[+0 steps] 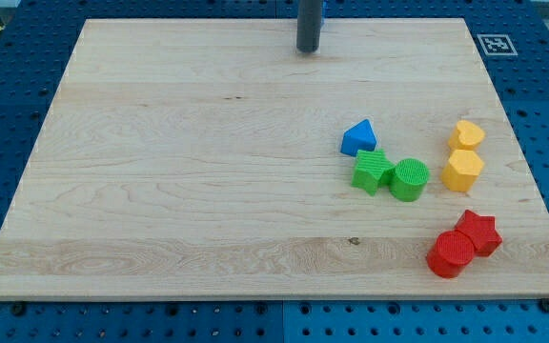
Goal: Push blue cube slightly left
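Note:
A blue cube is mostly hidden behind my tip at the board's top edge; the other blue block (358,138) is a wedge-like piece at the view's right of centre; it touches a green star-shaped block (373,171) below it. My tip (308,50) stands near the view's top centre, well above and left of the blue wedge, touching no block.
A green cylinder (410,180) sits right of the green star. Two yellow blocks (466,134) (463,171) stand at the right. A red cylinder (450,255) and a red star (477,232) lie at the lower right. The wooden board (160,191) has a marker tag (497,44) at its top right corner.

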Available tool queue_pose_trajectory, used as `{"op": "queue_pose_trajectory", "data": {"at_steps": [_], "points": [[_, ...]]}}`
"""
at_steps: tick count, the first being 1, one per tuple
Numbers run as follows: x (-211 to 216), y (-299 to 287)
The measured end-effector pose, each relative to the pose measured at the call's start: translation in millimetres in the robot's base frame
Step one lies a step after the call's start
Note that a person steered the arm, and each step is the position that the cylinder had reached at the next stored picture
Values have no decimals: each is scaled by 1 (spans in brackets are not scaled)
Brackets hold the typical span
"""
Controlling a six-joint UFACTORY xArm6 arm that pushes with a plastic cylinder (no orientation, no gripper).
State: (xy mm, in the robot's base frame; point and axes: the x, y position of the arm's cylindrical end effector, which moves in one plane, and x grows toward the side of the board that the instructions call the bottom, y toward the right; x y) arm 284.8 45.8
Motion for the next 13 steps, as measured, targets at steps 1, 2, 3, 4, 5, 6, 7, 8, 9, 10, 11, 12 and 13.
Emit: {"op": "queue_pose_trajectory", "data": {"at_steps": [1,2,3,4,5,6,7,8,9,10,11,12,13], "points": [[38,0],[43,25],[-46,110],[-93,145],[-94,139],[-94,139],[-93,126],[-93,112],[-93,104],[-93,98],[-93,75],[-92,50],[-92,28]]}}
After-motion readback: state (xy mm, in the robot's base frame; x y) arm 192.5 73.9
